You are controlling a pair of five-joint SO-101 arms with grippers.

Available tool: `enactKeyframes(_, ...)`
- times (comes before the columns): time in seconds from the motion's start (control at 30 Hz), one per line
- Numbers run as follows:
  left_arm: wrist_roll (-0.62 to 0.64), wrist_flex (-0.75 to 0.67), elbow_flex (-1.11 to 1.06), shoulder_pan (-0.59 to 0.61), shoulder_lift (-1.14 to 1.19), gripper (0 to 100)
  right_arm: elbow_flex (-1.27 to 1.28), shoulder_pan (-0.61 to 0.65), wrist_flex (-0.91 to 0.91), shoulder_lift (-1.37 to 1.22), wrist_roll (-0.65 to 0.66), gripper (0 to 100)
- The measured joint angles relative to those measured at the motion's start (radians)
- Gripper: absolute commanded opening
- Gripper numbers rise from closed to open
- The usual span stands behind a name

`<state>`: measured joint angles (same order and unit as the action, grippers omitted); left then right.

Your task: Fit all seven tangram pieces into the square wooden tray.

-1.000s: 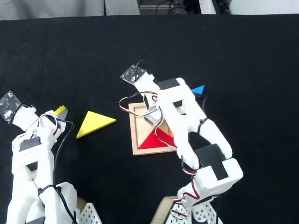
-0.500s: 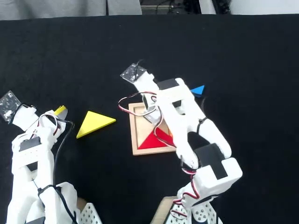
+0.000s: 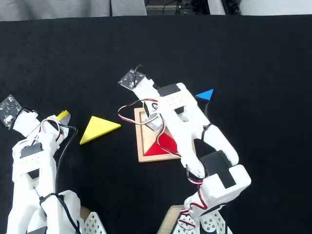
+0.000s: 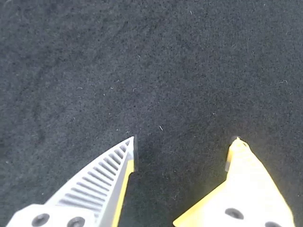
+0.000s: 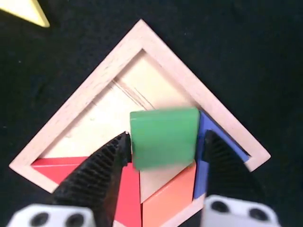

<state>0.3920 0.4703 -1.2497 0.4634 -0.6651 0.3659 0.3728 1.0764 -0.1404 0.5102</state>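
Observation:
The square wooden tray (image 3: 141, 146) (image 5: 94, 71) lies mid-table, holding a red triangle (image 3: 163, 144) (image 5: 130, 194), an orange piece (image 5: 165, 198) and a blue piece (image 5: 208, 125). My right gripper (image 3: 153, 119) (image 5: 165, 139) hangs over the tray, opening around a green square (image 5: 164, 137) that is raised above the tray's bare floor. A large yellow triangle (image 3: 99, 128) (image 5: 28, 12) rests left of the tray. A small blue triangle (image 3: 204, 94) lies to its far right. My left gripper (image 3: 63, 117) (image 4: 182, 146) stands open over bare cloth at the far left.
Black cloth (image 3: 243, 58) covers the whole table. The right arm's white body (image 3: 195, 131) hides the tray's right side in the high view. The arm bases (image 3: 204, 214) stand at the front edge.
My right arm has swung a little to the left over the tray, uncovering the small blue triangle. The left arm has stayed still.

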Motion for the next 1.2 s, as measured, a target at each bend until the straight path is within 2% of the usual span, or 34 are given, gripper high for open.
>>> enactKeyframes(0.3,0.000,0.000,0.000,0.000,0.000,31,0.000,0.000,0.005,0.000,0.000,24.5)
enactKeyframes(0.5,0.000,0.000,0.000,0.000,0.000,31,0.000,0.000,0.014,0.003,-0.003,1.8)
enactKeyframes(0.53,0.000,0.000,0.000,0.000,0.000,31,0.000,0.000,0.014,0.012,-0.020,0.8)
enactKeyframes(0.73,0.000,0.000,0.000,0.000,0.000,31,0.000,0.005,-0.060,0.038,-0.124,2.8)
enactKeyframes(0.93,0.000,0.000,0.000,0.000,0.000,31,-0.003,0.061,-0.106,-0.064,-0.140,2.8)
enactKeyframes(1.2,0.000,0.000,0.000,0.000,0.000,31,-0.081,0.066,-0.109,-0.140,-0.140,2.8)
